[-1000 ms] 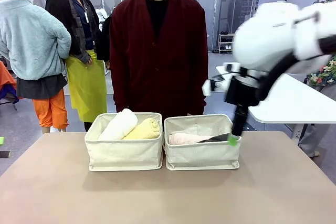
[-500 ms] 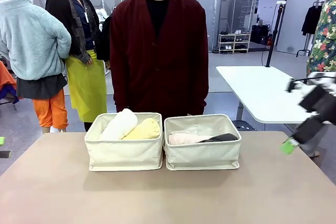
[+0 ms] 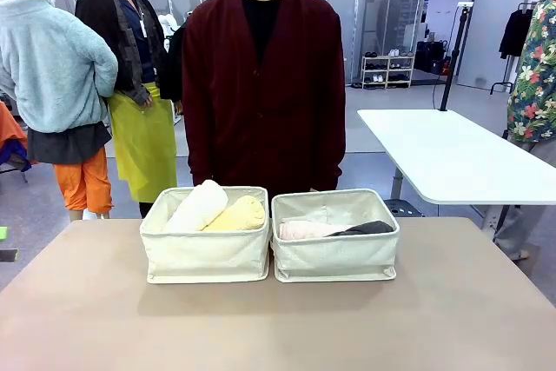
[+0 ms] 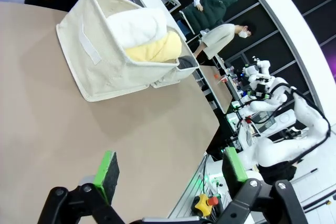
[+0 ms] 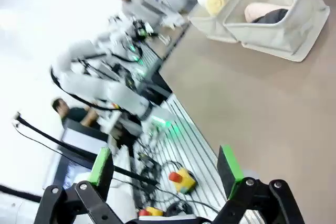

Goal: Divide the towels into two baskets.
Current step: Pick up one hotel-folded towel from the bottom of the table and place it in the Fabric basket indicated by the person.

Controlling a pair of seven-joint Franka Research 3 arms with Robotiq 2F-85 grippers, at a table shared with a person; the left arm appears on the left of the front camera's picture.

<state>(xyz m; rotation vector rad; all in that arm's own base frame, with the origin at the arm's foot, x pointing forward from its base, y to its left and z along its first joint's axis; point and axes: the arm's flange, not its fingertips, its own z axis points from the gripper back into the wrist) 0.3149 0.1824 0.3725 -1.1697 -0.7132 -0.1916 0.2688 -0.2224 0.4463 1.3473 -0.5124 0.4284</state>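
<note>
Two cream canvas baskets stand side by side at the far middle of the table. The left basket (image 3: 205, 254) holds a white towel (image 3: 196, 207) and a pale yellow towel (image 3: 237, 214). The right basket (image 3: 337, 255) holds a pale pink towel (image 3: 304, 229) and a dark grey towel (image 3: 365, 228). In the left wrist view my left gripper (image 4: 170, 169) is open over bare tabletop, well short of the nearer basket (image 4: 100, 59). In the right wrist view my right gripper (image 5: 165, 166) is open near the table's edge, far from the baskets (image 5: 278, 30).
A person in a dark red cardigan (image 3: 263, 84) stands right behind the baskets. A white table (image 3: 452, 158) stands at the back right. A red and yellow stop button (image 5: 182, 179) lies below the table edge in the right wrist view.
My right arm has drawn back from the right basket toward the right and left the front view. The towels and baskets have stayed put.
</note>
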